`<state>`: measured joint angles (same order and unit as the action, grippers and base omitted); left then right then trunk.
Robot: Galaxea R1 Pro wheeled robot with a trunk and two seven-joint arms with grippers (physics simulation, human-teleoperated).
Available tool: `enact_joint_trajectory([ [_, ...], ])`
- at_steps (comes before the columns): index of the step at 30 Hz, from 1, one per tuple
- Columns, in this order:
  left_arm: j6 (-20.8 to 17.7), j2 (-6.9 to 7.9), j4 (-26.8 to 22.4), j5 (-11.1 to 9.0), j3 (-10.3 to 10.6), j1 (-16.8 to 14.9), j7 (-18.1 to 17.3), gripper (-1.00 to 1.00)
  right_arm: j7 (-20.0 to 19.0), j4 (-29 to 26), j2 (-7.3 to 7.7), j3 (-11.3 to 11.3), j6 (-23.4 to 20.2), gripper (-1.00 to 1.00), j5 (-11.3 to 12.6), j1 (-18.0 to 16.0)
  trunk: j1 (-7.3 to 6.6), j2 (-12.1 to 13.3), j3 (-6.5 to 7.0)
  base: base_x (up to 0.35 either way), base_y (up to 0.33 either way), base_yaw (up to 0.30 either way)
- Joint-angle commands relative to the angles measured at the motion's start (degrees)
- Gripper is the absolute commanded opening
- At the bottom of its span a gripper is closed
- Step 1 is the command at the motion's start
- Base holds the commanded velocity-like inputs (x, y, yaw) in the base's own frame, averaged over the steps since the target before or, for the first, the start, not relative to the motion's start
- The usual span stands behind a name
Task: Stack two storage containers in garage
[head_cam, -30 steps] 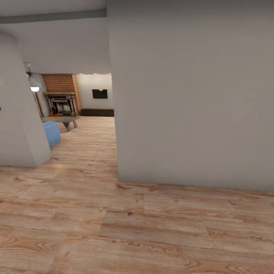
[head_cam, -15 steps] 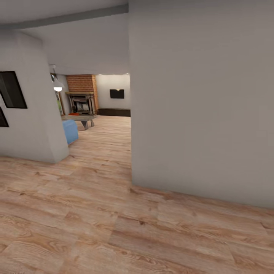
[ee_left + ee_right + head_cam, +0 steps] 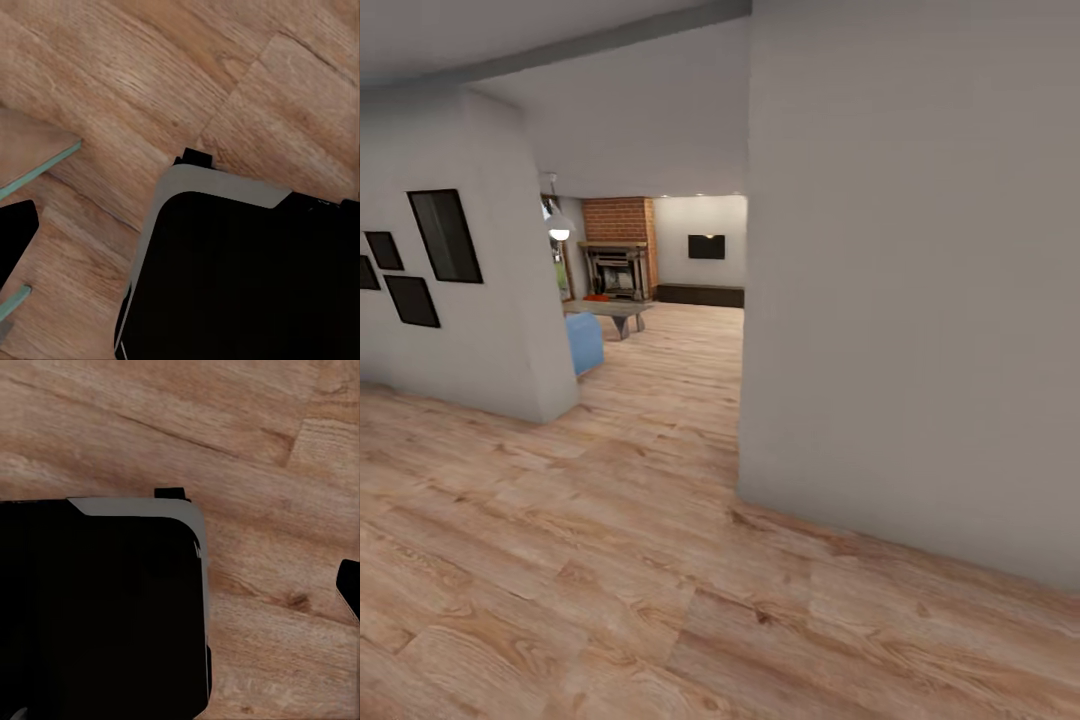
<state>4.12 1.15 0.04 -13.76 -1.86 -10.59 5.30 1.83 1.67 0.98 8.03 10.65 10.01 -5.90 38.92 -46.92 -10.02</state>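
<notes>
Far down the passage lies the living room, with its red brick fireplace [image 3: 620,262] and light wood-plank floor. A small orange-red patch [image 3: 597,297] shows low in front of the fireplace, by a grey table; it may be one of the storage containers, but it is too small to be sure. In the left wrist view, my left gripper [image 3: 45,221] hangs over the plank floor with the pale green edges of some thing beside it. A dark part of my right gripper [image 3: 350,585] shows at the edge of the right wrist view, over the same floor.
A big white wall block [image 3: 910,300] stands close on the right, its corner at the passage. Another white wall [image 3: 470,300] with black picture frames is on the left. A blue seat [image 3: 585,342] and a grey low table [image 3: 615,315] flank the way. My dark base [image 3: 247,285] shows below both wrists.
The whole head view has swung: the passage and fireplace have slid rightward in the picture, and black picture frames on the left wall have come into sight. The camera moved, not the things.
</notes>
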Motion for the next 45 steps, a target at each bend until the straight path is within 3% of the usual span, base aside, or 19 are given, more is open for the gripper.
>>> enact_joint_trajectory([
  [1, 0.18, -0.01, 0.05, -0.12, -0.16, -0.05, 0.06, 1.0, 0.03, 0.18, -0.02, 0.49, 0.34, 1.0, 0.54, -0.08, 0.04, -0.06, -0.08, 0.32, 0.0, 0.046],
  [31, 0.1, -0.01, 0.05, -0.12, -0.16, -0.05, 0.06, 1.0, 0.0, 0.18, -0.09, 0.67, 0.39, 1.0, 0.1, -0.08, 0.04, -0.06, -0.08, 0.32, 0.0, 0.004],
  [45, -0.1, -0.01, 0.05, -0.12, -0.16, -0.05, 0.06, 1.0, 0.01, 0.18, -0.1, 0.67, 0.34, 1.0, 0.1, -0.08, 0.04, -0.06, -0.08, 0.32, 0.0, 0.249],
])
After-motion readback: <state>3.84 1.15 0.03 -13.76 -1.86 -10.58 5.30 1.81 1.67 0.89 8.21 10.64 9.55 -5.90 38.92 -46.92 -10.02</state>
